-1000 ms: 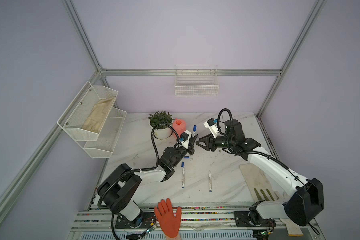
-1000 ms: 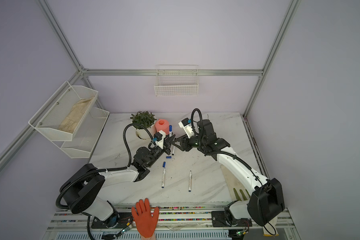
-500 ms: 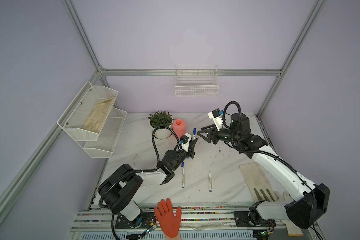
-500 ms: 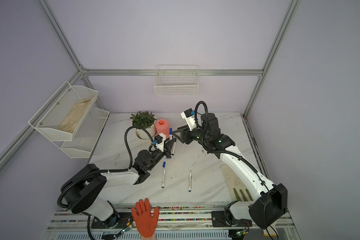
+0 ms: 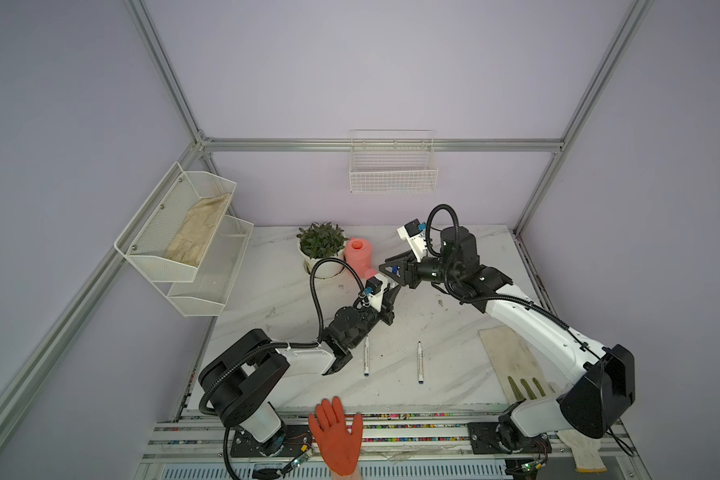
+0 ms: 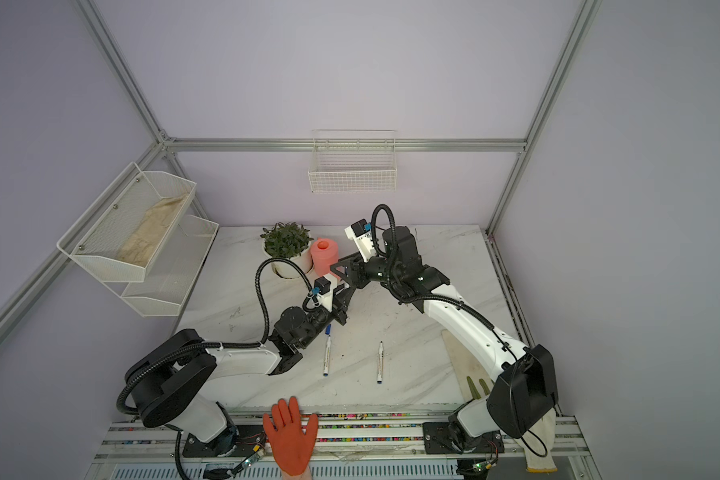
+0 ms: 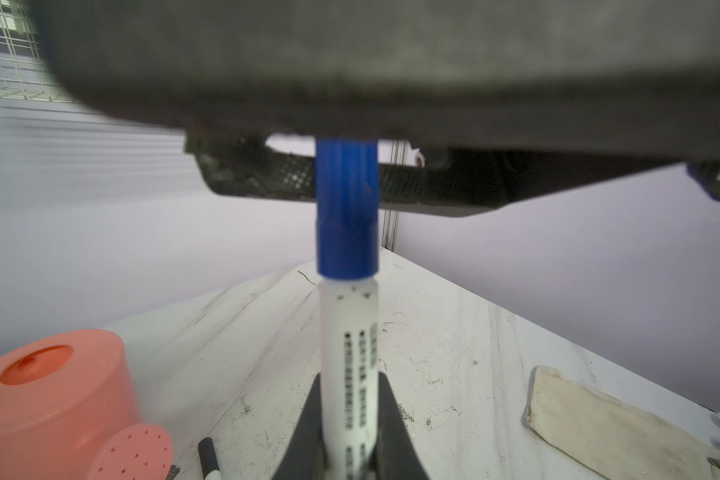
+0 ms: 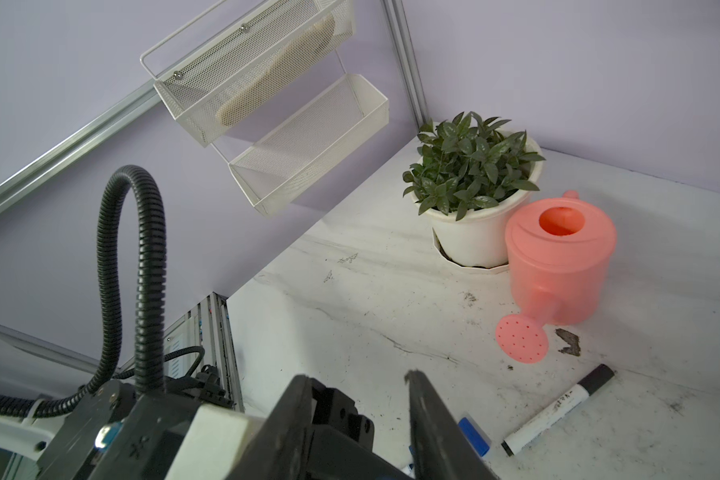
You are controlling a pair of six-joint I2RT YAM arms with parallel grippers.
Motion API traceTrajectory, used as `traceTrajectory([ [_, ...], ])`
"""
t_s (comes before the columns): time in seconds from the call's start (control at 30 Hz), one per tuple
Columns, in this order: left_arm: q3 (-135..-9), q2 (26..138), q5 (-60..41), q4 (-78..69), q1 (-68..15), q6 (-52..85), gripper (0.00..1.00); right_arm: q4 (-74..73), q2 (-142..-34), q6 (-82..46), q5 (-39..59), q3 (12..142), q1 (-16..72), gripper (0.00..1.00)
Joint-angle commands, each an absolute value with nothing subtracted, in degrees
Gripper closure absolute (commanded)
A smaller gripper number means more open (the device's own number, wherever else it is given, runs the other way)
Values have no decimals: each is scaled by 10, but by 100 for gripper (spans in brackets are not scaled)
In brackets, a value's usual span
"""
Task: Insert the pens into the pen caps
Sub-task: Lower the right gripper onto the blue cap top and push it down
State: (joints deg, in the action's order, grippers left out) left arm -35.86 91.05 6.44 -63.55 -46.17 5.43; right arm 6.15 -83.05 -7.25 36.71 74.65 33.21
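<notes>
Pinching the held pen (image 7: 348, 332) low on its white printed barrel, the left gripper (image 7: 348, 380) is pressing its jaws against both sides and presenting the pen lifted off the table (image 5: 454, 316). Gripping low is leaving the upper barrel free, which is presumably why the blue cap (image 7: 346, 208) is able to sit over that end. Its rim is meeting the barrel with no gap showing, though whether it is fully home I cannot tell.

From the opposite side the right gripper (image 8: 356, 376) is reaching in. Its fingers (image 7: 454, 189) are crossing the cap, one behind it and one blurred in front, hiding the cap's tip. Those jaws are standing apart in the right wrist view, but whether they are squeezing the cap or merely bracketing it I cannot tell. Bracing the pen with one arm is probably giving the other something firm to push against.

Nearer the front edge, two more pens are lying side by side but apart. One is a bare pen (image 6: 327, 353), with a loose blue cap just beyond its tip. Beside it, the other bare pen (image 6: 380, 361) is seemingly showing a dark nib and waiting for its cap. Further back, the black pen (image 8: 558, 409) is lying capped near the watering can (image 8: 558, 257), with the potted plant (image 8: 474, 166) standing just behind
</notes>
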Motion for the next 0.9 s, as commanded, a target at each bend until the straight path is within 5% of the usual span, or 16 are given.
traceTrajectory([
  [0.0,-345,915,70,-662,-465,64,100,43,-828,-71,364,746,333,60],
  [0.27,-341,909,70,-661,-467,66,100,45,-839,-73,364,747,333,71],
  [0.63,-351,876,76,-654,-469,56,100,52,-851,-77,369,711,333,100],
  [0.87,-400,854,90,-712,-443,79,100,116,-867,-57,340,648,346,100],
])
